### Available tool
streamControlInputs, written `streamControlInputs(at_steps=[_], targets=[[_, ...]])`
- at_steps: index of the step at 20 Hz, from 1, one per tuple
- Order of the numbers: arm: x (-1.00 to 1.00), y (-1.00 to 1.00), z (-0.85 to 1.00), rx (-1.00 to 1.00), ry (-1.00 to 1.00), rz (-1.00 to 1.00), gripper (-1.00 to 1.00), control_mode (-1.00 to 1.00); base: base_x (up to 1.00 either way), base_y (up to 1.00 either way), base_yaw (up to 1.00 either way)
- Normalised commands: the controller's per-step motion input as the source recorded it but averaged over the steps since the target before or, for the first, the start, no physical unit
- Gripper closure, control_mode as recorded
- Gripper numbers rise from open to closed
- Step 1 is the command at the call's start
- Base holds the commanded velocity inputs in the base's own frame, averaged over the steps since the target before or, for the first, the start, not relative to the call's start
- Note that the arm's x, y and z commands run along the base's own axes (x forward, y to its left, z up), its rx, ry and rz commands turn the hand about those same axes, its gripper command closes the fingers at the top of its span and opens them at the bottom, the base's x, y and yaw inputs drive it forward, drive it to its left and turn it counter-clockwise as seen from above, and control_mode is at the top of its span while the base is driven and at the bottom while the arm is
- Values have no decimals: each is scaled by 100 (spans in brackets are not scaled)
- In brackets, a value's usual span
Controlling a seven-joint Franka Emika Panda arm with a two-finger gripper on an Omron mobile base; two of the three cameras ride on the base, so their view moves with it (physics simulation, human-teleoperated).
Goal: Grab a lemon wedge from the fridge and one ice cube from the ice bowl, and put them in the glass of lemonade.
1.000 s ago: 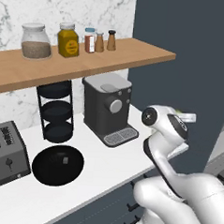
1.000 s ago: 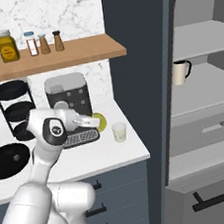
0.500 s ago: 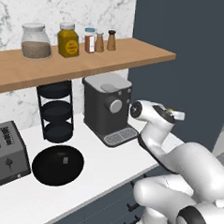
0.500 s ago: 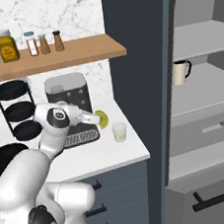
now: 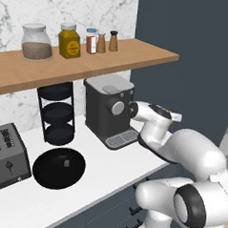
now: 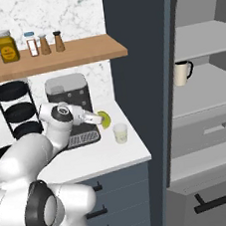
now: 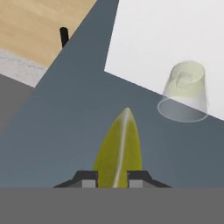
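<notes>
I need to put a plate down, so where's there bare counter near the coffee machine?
Bare counter lies in front of the coffee machine, left of the glass. The back is crowded: rack, black dish and toaster stand close together.

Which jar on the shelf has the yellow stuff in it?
The second jar from the left, with the pale lid. The big jar beside it holds brown stuff, and the three small shakers are smaller.

Coffee machine (image 5: 110, 110) beside black tiered rack (image 5: 57, 113), toaster (image 5: 6, 157) further left
</notes>
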Motion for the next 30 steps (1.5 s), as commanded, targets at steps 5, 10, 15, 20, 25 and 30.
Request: streamControlInputs(at_steps=[5, 10, 15, 20, 25, 30], targets=[[12, -20, -15, 0, 0, 0, 100, -100, 0, 0, 0], [14, -10, -21, 0, 0, 0, 100, -100, 0, 0, 0], [14, -2, -21, 0, 0, 0, 100, -100, 0, 0, 0], [16, 0, -14, 0, 0, 0, 100, -100, 0, 0, 0], [18, 0, -12, 0, 0, 0, 100, -100, 0, 0, 0], [13, 0, -14, 0, 0, 0, 100, -100, 0, 0, 0]])
